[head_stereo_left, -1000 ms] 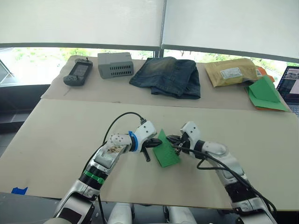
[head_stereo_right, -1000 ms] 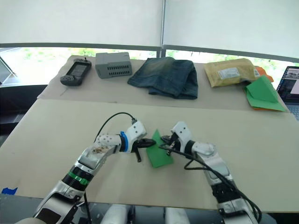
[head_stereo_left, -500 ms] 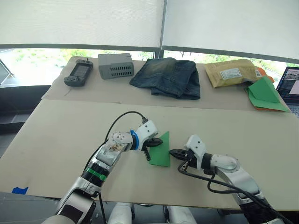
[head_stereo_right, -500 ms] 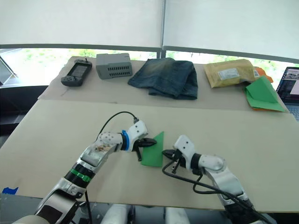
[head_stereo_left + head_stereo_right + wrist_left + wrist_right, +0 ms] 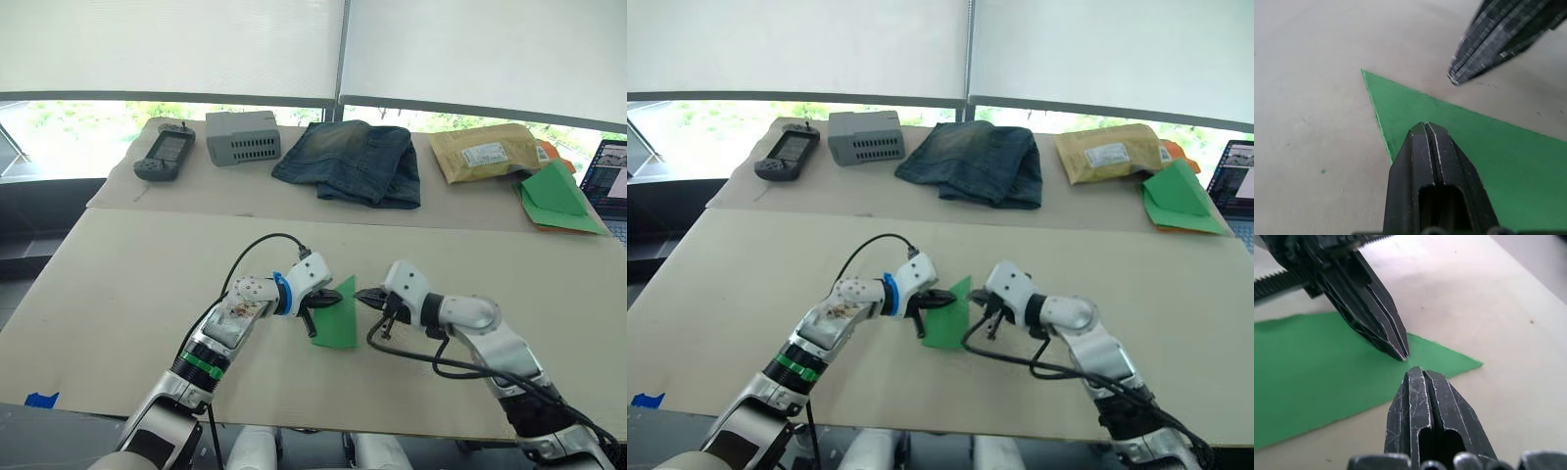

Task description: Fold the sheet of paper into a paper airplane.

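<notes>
The sheet of paper (image 5: 338, 323) is bright green and lies flat on the tan table (image 5: 137, 284), folded to a point at its far end. My left gripper (image 5: 331, 300) is shut, its tip resting on the paper near the left edge; the left wrist view shows its fingertips (image 5: 1425, 128) over the green paper (image 5: 1488, 147). My right gripper (image 5: 361, 294) is shut too, with its tip at the paper's right edge near the point. In the right wrist view its fingertips (image 5: 1415, 374) sit just short of the left gripper's tip (image 5: 1400, 354).
Along the far table lie a handheld console (image 5: 164, 152), a grey box (image 5: 242, 135), folded jeans (image 5: 353, 162), a padded envelope (image 5: 485, 152) and a green triangular paper stack (image 5: 558, 196). A laptop (image 5: 609, 181) is at the right edge. Blue tape (image 5: 39, 399) marks the near left.
The paper turned so that its point faces away, then stayed. My right gripper backed off to the near right, then came back up to the paper's right edge. The left gripper stayed put.
</notes>
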`<act>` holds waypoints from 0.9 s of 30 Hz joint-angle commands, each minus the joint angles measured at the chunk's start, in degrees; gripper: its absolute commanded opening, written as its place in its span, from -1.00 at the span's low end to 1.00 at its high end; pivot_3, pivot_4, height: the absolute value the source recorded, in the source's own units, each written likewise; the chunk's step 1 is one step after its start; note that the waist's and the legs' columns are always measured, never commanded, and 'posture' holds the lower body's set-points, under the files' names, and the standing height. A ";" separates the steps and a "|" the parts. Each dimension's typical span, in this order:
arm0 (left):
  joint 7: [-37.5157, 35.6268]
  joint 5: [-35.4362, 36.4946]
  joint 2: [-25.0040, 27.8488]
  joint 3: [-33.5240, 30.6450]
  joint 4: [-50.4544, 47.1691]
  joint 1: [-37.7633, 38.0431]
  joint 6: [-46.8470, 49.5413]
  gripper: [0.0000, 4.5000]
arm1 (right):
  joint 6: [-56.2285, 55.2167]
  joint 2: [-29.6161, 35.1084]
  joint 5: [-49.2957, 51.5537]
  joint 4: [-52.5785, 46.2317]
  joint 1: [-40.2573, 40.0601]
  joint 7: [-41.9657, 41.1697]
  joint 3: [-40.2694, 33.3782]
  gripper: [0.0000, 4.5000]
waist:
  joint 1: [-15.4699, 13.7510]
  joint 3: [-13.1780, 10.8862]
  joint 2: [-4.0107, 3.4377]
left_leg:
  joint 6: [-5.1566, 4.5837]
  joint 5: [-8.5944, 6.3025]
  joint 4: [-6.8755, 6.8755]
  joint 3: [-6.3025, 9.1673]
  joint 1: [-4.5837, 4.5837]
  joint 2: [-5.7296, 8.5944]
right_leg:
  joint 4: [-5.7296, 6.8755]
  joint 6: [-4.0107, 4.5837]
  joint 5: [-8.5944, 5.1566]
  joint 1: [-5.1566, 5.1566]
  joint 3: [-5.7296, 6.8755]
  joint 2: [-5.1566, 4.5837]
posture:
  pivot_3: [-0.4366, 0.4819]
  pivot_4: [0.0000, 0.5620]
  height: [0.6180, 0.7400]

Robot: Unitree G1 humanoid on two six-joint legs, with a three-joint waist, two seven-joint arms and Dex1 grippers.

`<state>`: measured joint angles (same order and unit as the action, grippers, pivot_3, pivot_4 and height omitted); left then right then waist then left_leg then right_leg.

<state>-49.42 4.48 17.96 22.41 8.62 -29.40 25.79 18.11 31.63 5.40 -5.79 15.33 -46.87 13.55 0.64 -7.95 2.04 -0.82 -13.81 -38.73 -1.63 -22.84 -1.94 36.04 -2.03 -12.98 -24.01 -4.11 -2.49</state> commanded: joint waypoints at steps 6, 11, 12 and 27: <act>0.59 -2.11 0.50 2.31 1.93 2.57 2.52 -1.00 | -2.42 -0.44 0.67 0.36 -2.32 -3.15 1.51 -0.99 | 0.11 0.01 -0.01 | 0.00 0.00 -0.01 0.00 0.06 -0.01 | 0.02 -0.01 0.00 0.04 -0.01 0.00 | -0.05 -0.47 0.90; 0.40 -2.17 0.53 2.47 2.14 2.50 2.33 -1.00 | -3.41 0.51 0.85 -3.09 -5.07 -4.03 1.40 -0.99 | 0.09 0.02 -0.02 | 0.00 0.00 0.01 0.01 0.06 -0.01 | 0.02 0.00 -0.02 0.05 -0.01 0.01 | -0.05 -0.47 0.90; 0.40 -2.18 0.50 2.46 2.28 2.42 2.24 -1.00 | -3.63 0.53 1.12 -3.93 -5.42 -4.13 1.24 -0.99 | 0.09 0.02 -0.01 | 0.00 0.00 0.00 0.01 0.06 0.00 | 0.02 0.00 -0.02 0.05 -0.01 0.00 | -0.05 -0.47 0.90; 0.38 -2.33 0.12 2.69 2.89 2.22 1.95 -1.00 | -5.33 -1.29 -1.51 -1.27 -0.15 -3.04 2.17 -0.99 | -0.11 0.02 -0.02 | 0.00 0.00 -0.01 0.01 0.03 0.00 | 0.02 -0.01 -0.01 0.03 0.02 0.00 | -0.05 -0.47 0.90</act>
<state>-48.96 4.46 17.65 22.44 8.32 -29.06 26.00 14.10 30.50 3.52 -8.05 15.25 -49.86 15.86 0.54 -7.93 2.03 -0.81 -13.81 -38.74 -1.62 -22.81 -1.93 36.05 -2.04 -13.00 -23.98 -4.10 -2.50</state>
